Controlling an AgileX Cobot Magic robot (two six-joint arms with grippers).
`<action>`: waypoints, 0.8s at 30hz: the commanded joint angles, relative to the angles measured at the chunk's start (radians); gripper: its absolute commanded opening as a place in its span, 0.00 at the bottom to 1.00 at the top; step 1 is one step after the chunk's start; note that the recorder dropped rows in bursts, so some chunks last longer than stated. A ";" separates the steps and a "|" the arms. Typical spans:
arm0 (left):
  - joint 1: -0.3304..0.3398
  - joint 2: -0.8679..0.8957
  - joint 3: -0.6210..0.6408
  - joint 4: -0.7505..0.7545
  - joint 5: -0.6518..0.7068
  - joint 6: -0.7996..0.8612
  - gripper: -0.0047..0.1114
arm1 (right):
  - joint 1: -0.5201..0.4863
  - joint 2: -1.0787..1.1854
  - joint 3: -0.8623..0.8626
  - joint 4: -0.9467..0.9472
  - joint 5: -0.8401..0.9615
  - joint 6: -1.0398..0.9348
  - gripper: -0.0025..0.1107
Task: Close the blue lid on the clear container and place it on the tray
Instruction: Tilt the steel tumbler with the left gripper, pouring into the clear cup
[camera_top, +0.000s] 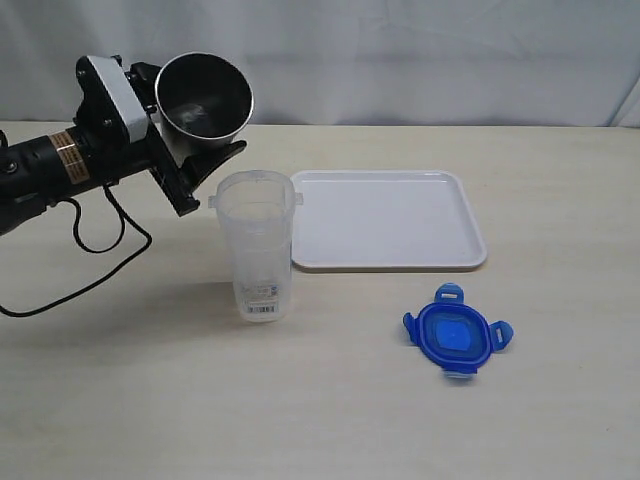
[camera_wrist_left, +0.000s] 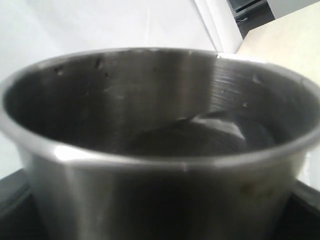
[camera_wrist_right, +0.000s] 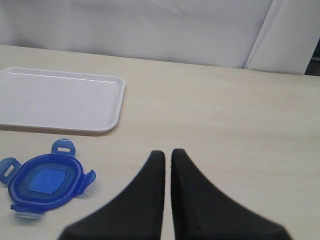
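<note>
R gripper (camera_wrist_right: 167, 156) has its jaws pressed together, empty. Blue lid (camera_top: 459, 343) lies flat on table (camera_top: 560, 410) (flaps splayed), near the tray's (camera_top: 385, 215) front edge. Clear container (camera_top: 256, 245) stands upright w/ no lid, just left of tray. Behind it, L gripper (camera_top: 205, 150) holds a tilted steel cup (camera_top: 204, 93).

Tumbler (camera_top: 204, 95): brushed grey metal, shiny inside. Clear container (camera_top: 255, 245): translucent smooth plastic, paper label (camera_top: 262, 308). Blue lid (camera_top: 455, 332): translucent glossy plastic. Tray (camera_top: 400, 215): white smooth plastic. Table (camera_top: 560, 380): matt, pale wood-grain.
</note>
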 joint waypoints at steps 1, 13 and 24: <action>-0.004 -0.023 -0.008 -0.036 -0.083 0.072 0.04 | -0.007 -0.004 0.003 0.000 0.000 0.001 0.06; -0.004 -0.023 -0.008 -0.064 -0.068 0.184 0.04 | -0.007 -0.004 0.003 0.000 0.000 0.001 0.06; -0.004 -0.023 -0.008 -0.064 -0.021 0.305 0.04 | -0.007 -0.004 0.003 0.000 0.000 0.001 0.06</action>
